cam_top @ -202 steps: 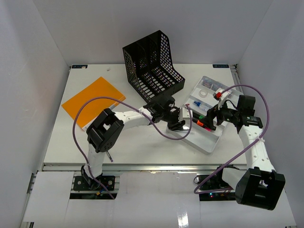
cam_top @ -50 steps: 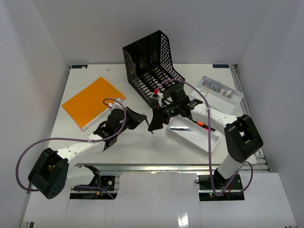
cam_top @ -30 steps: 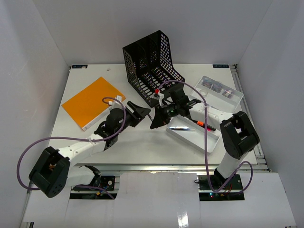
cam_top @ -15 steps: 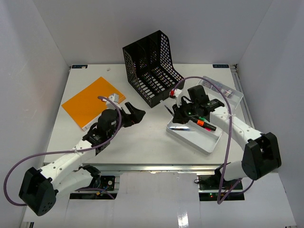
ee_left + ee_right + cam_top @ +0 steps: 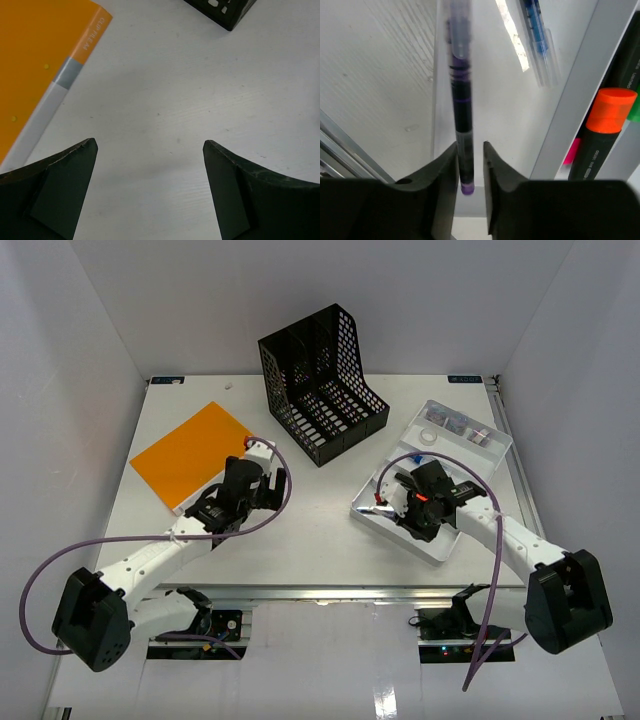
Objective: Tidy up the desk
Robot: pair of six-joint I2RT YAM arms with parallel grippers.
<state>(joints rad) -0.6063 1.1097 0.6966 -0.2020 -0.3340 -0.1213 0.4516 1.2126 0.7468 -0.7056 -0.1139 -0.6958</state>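
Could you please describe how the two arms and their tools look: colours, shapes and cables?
The left arm and right arm have white links and bulky black joint housings; a purple cable runs along each. The left tool and right tool each have two dark, wedge-shaped fingers.

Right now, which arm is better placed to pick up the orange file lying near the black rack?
Left. The left gripper hangs open over the desk, right beside the orange file. The right gripper is across the desk over the silver tray, with a purple pen between its fingers.
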